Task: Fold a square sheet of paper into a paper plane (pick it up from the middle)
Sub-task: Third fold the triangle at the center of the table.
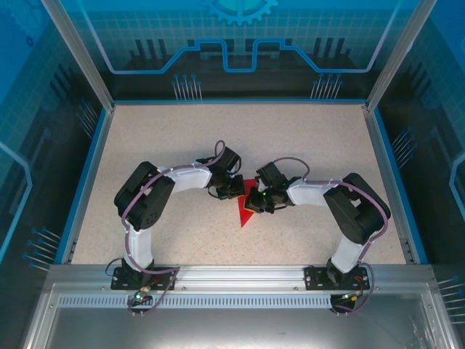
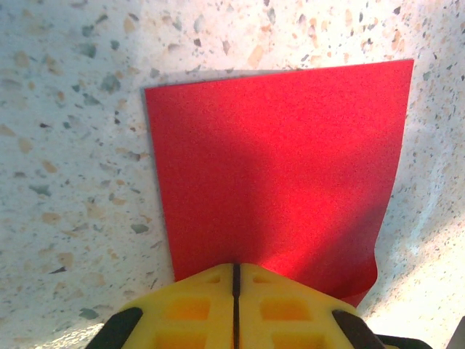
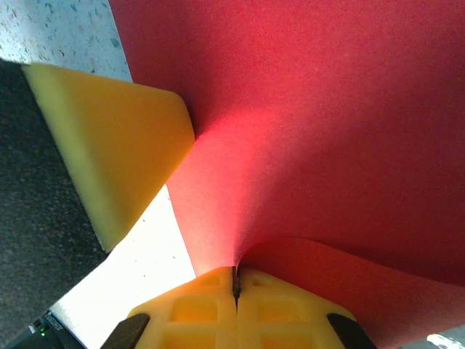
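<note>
Top external: 1 red sheet [image 1: 245, 212], pinched by L claw [image 1: 238, 190], R claw [image 1: 254, 203].

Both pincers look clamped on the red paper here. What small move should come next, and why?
Probably the left pincer should let go and back away to the left while the right pincer stays at the red sheet. The sheet lies flat on the table at the left grip but curls up at the right one, which suits starting a fold.
</note>
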Robot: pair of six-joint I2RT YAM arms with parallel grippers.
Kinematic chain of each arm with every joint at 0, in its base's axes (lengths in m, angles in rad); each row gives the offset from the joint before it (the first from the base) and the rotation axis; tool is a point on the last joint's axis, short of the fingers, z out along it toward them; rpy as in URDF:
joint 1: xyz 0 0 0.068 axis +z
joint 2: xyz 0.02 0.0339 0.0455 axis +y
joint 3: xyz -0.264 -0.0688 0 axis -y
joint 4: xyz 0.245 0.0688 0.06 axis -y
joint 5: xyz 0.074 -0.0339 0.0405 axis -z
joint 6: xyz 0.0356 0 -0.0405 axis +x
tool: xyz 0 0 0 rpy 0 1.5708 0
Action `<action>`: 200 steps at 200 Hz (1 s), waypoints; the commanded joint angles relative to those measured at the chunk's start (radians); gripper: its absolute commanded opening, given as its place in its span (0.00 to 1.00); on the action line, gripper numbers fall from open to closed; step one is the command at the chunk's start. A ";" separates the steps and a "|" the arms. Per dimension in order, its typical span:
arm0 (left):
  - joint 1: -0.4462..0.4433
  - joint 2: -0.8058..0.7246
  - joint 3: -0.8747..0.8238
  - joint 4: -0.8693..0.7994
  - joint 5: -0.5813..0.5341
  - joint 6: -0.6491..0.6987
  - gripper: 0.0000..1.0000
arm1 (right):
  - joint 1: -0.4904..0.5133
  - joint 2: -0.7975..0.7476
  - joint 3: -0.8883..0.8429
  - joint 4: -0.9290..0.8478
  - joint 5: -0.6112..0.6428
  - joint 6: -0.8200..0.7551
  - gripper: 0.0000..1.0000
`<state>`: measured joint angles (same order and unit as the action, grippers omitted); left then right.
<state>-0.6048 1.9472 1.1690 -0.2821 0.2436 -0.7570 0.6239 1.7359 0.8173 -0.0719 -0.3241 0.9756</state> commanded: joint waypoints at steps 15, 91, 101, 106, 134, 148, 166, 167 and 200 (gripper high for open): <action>-0.005 0.014 -0.022 -0.056 -0.009 0.004 0.09 | 0.015 0.035 0.004 -0.014 0.002 -0.016 0.10; 0.126 -0.174 -0.091 -0.068 -0.038 -0.039 0.17 | 0.016 0.050 0.005 -0.014 -0.004 -0.021 0.24; 0.138 -0.196 -0.106 -0.068 -0.038 -0.039 0.17 | 0.016 0.050 0.006 -0.016 -0.003 -0.021 0.27; 0.143 -0.209 -0.113 -0.068 -0.036 -0.039 0.18 | 0.016 0.049 0.006 -0.016 -0.004 -0.021 0.29; 0.149 -0.253 -0.143 -0.061 -0.028 -0.042 0.18 | 0.016 0.049 0.004 -0.017 -0.002 -0.022 0.37; 0.150 -0.265 -0.160 -0.043 -0.010 -0.051 0.18 | 0.017 0.051 0.003 -0.019 0.000 -0.021 0.40; 0.148 -0.272 -0.177 -0.018 0.021 -0.056 0.18 | 0.016 0.051 0.001 -0.019 -0.002 -0.019 0.40; 0.147 -0.272 -0.178 -0.015 0.024 -0.057 0.18 | 0.016 0.051 0.001 -0.019 -0.002 -0.019 0.40; 0.121 -0.270 -0.196 0.020 0.068 -0.058 0.16 | 0.016 0.050 -0.006 -0.020 0.002 -0.018 0.39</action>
<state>-0.4591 1.6958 0.9913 -0.2981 0.2543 -0.7971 0.6281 1.7496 0.8307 -0.0341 -0.3717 0.9646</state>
